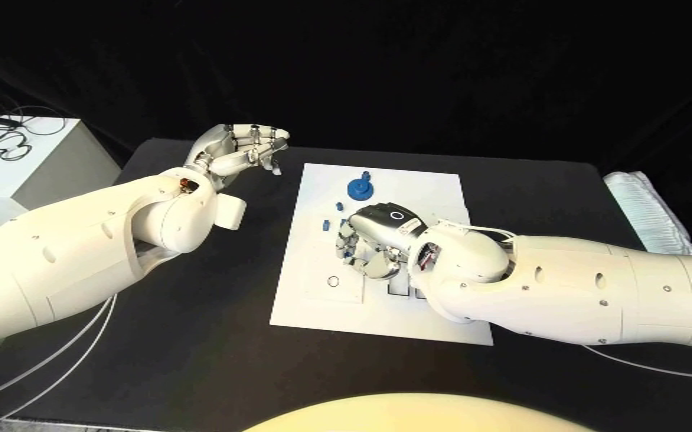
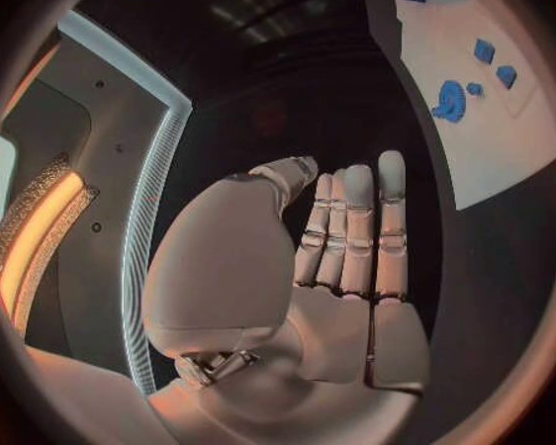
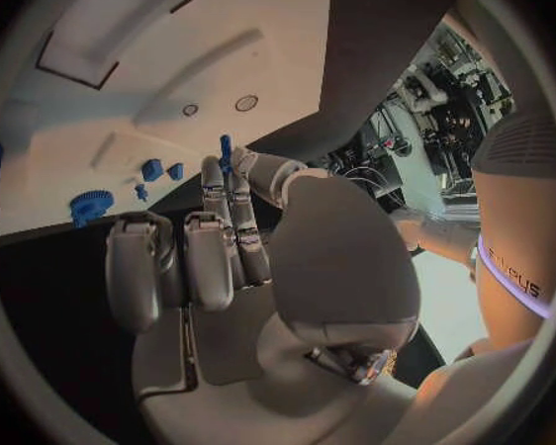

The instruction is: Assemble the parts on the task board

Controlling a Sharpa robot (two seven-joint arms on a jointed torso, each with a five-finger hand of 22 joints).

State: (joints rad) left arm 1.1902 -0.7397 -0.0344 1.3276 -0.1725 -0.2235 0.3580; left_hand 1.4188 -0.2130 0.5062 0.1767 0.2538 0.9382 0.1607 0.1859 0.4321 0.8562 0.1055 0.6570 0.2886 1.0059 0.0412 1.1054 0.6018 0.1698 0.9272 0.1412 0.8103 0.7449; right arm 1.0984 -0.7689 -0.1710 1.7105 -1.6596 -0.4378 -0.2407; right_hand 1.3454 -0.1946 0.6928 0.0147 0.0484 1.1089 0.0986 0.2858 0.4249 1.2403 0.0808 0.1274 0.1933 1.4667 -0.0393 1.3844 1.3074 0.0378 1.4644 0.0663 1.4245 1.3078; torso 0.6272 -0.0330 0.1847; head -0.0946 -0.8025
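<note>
The white task board (image 1: pixel 433 192) lies in the middle of the black table. A blue gear (image 1: pixel 361 189) stands near its far end, with small blue parts (image 1: pixel 330 214) just in front of it. My right hand (image 1: pixel 372 242) hangs over the board's middle, fingers curled. In the right wrist view a slim blue part (image 3: pixel 225 150) sits pinched between the thumb and a fingertip, with the gear (image 3: pixel 90 206) and small blue parts (image 3: pixel 152 168) on the board beyond. My left hand (image 1: pixel 245 147) hovers off the board's far left corner, fingers stretched out, holding nothing. The left wrist view also shows the gear (image 2: pixel 451 99).
A white box (image 1: pixel 43 162) with cables stands at the table's left edge. A pale ridged object (image 1: pixel 645 210) lies at the right edge. The board has a round hole (image 1: pixel 333 280) and slots (image 1: pixel 404 290) near its front.
</note>
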